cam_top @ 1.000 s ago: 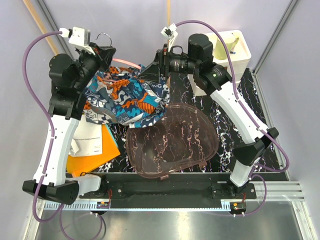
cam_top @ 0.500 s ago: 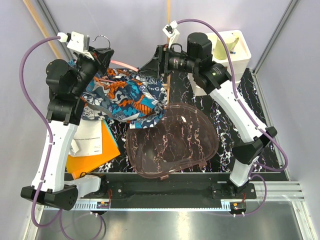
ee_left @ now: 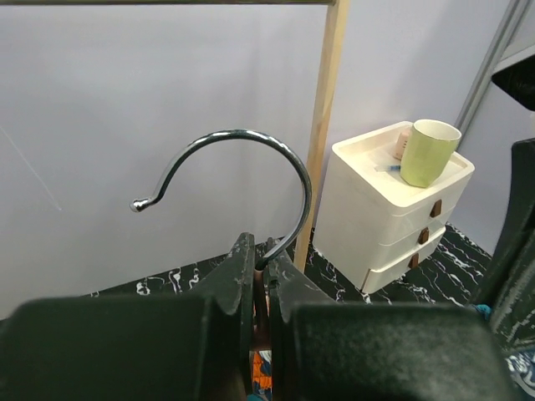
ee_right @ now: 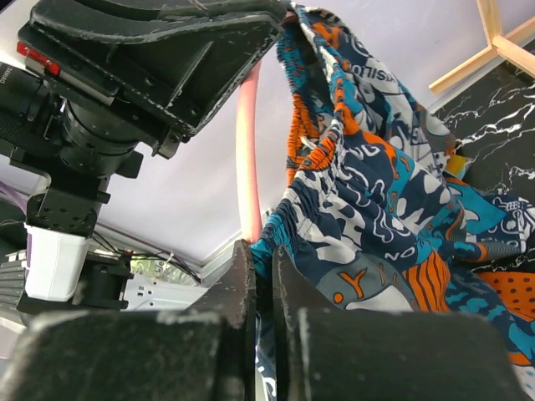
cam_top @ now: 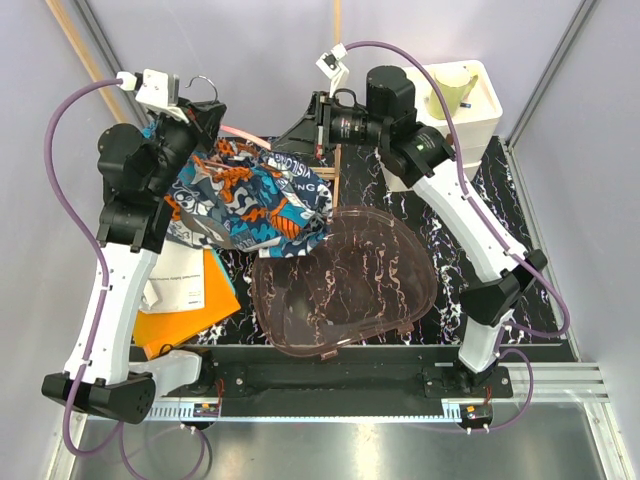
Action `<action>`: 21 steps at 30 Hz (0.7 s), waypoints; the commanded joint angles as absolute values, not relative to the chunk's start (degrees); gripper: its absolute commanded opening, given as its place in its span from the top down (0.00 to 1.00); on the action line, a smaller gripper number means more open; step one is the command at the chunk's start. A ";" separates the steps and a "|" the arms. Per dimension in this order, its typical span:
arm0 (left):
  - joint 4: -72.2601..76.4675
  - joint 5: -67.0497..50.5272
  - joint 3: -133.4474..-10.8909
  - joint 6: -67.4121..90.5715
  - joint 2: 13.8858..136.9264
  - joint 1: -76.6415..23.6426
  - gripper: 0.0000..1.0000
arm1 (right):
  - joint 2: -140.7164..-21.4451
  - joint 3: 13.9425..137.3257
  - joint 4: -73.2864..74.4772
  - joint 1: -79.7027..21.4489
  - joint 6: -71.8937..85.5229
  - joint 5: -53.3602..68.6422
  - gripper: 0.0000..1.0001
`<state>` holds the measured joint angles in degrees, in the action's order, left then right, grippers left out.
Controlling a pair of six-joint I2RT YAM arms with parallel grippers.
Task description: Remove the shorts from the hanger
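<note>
the shorts (cam_top: 250, 195) hang bunched at the far left of the scene, between the two arms. they are draped from the hanger (cam_top: 243, 128) and sag toward the black marbled table (cam_top: 505, 185), just far of a translucent pink tray (cam_top: 345, 275). only a short stretch of the hanger's salmon bar shows above the fabric.

the left gripper (ee_left: 260, 266) is clamped tight on the base of the metal hook (ee_left: 251, 138) and carries the hanger off the table. the right gripper (ee_right: 262, 255) has its fingers pinched together on the elastic waistband (ee_right: 288, 209), right beside the pink bar. i cannot tell whether the pinch also catches the bar.

the step in hand looks like drawing the waistband off the hanger's right end. to do it well, the left arm should hold firm and level as the anchor. the right arm should pull rightward along the bar and slightly down, not straight away from it. the elastic will likely stretch before it slips, so a slow, steady draw suits. if the hanger twists in the left grip, the bar is probably caught and the pinch needs resetting on cloth alone.
</note>
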<state>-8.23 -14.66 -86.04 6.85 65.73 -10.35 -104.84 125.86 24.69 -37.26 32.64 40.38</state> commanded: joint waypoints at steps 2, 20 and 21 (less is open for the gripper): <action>2.10 -6.78 -85.00 8.87 61.53 -10.37 1.00 | -99.94 121.91 23.82 -37.00 31.91 34.81 1.00; 5.62 -7.03 -81.65 10.28 59.94 -10.37 1.00 | -96.68 112.94 12.13 -36.47 41.12 39.28 0.71; 5.45 -7.21 -81.56 10.37 60.03 -10.37 1.00 | -96.68 112.85 11.17 -36.47 41.65 39.64 0.66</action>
